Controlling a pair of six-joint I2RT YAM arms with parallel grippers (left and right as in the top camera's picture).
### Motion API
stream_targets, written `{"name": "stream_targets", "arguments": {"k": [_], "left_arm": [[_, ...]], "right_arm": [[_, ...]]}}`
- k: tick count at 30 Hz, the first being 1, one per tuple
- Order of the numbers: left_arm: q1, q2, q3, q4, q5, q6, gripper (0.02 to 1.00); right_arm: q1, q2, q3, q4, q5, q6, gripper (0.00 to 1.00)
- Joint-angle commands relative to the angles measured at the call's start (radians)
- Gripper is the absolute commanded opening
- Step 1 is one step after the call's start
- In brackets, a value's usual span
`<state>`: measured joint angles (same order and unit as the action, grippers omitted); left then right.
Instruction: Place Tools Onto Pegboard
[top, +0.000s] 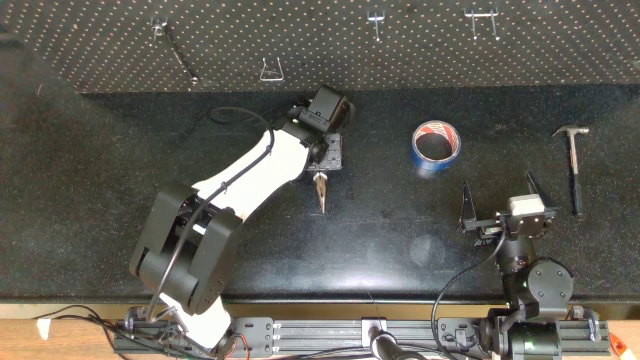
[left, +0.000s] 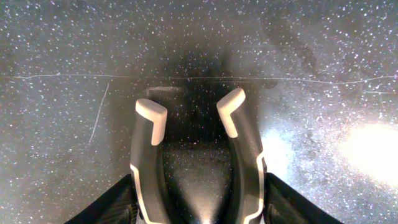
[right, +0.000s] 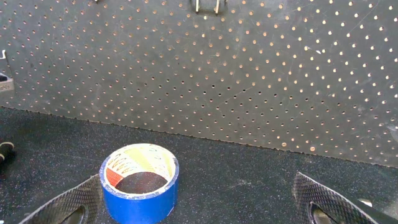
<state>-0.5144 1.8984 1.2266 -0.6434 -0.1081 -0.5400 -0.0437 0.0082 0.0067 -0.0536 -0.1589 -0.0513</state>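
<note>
Black-and-white-handled pliers lie on the dark table, nose toward the arms' bases. My left gripper is down over their handles; its dark fingers press against both handle sides, so it is shut on them. A blue tape roll stands right of centre, and it sits just ahead of my right gripper, whose fingers are spread wide with nothing between them. In the top view that right gripper rests near its base. A hammer lies at the far right. The pegboard runs along the back.
A wrench hangs on the pegboard at the left. Bare hooks are at the middle, right of centre and further right. Open tabletop lies between the pliers and the tape.
</note>
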Motion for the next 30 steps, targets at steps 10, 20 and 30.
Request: {"name": "stream_targets", "arguments": {"k": [10, 20, 30], "left_arm": [[-0.005, 0.022, 0.015, 0.005, -0.012, 0.002, 0.411], [-0.005, -0.018, 0.015, -0.003, 0.011, 0.001, 0.027], [-0.002, -0.282, 0.015, -0.272, -0.068, -0.006, 0.029]], "right_arm": [[-0.003, -0.007, -0.003, -0.006, -0.009, -0.01, 0.998], [-0.003, -0.007, -0.003, -0.006, -0.009, -0.01, 0.998], [-0.003, -0.007, -0.003, -0.006, -0.009, -0.01, 0.998]]}}
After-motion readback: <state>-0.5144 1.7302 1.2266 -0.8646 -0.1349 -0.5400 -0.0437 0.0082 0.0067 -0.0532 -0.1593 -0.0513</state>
